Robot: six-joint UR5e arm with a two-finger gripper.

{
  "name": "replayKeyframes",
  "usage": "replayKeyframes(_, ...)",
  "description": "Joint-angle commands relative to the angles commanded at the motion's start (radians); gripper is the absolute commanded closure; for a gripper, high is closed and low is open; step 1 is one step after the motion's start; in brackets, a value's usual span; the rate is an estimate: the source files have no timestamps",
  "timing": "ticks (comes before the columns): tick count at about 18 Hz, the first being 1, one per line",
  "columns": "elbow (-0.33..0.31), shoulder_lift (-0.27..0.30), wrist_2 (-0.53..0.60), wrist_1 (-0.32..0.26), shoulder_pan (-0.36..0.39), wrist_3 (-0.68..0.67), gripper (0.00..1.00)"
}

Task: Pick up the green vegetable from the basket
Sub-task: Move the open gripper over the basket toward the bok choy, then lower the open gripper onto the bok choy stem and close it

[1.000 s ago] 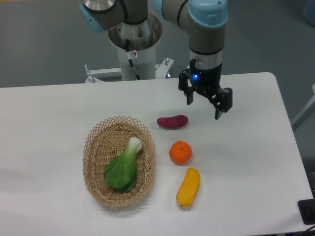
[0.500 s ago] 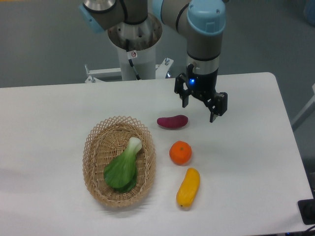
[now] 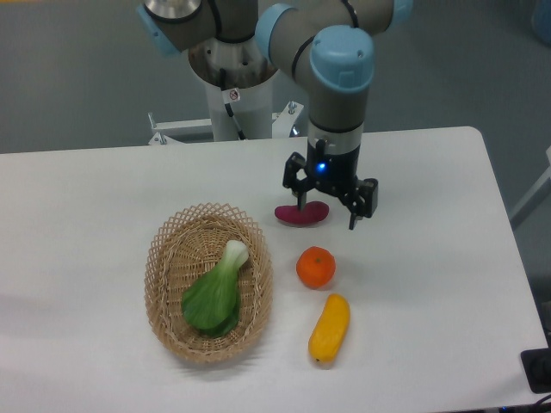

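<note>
Here the table [image 3: 103,189], white and smooth, is seen to carry the oval wicker basket [image 3: 164,258] with its lacy rim, in which the vegetable [image 3: 213,297] is laid aslant, pale stem up and right, broad dark leaves down and left. The gripper [image 3: 325,214], jaws spread and empty, is held above the purple piece [image 3: 301,212], well apart from the basket. The vegetable is judged light, stiff and slick, best taken across the narrow stem.
</note>
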Motion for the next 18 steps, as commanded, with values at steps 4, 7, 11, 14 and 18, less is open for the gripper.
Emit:
replayKeyframes(4,0.000,-0.060,0.002,0.009,-0.071,-0.113,0.00)
replayKeyframes(7,-0.003,-0.100,0.011,0.081,-0.137,-0.154,0.00)
replayKeyframes(11,-0.011,-0.126,0.009,0.095,-0.175,-0.163,0.00)
replayKeyframes(14,-0.021,-0.141,0.009,0.097,-0.189,-0.158,0.00)
replayKeyframes(18,-0.031,-0.167,0.021,0.097,-0.224,-0.154,0.00)
